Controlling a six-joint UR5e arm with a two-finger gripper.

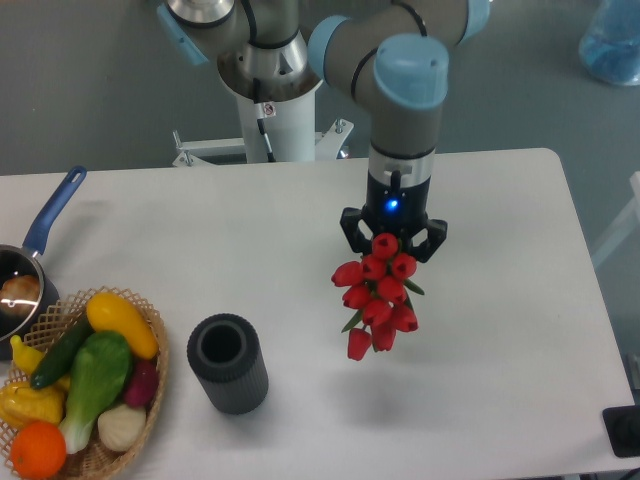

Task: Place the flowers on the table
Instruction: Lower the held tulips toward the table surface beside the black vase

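White tabletop (500,330) spreads under the arm. Its end effector (392,238) grips the flowers (378,295), which hang just below its fingers, raised above the surface.

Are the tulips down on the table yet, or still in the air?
In the air: the tulips hang from the gripper, their shadow apart on the table.
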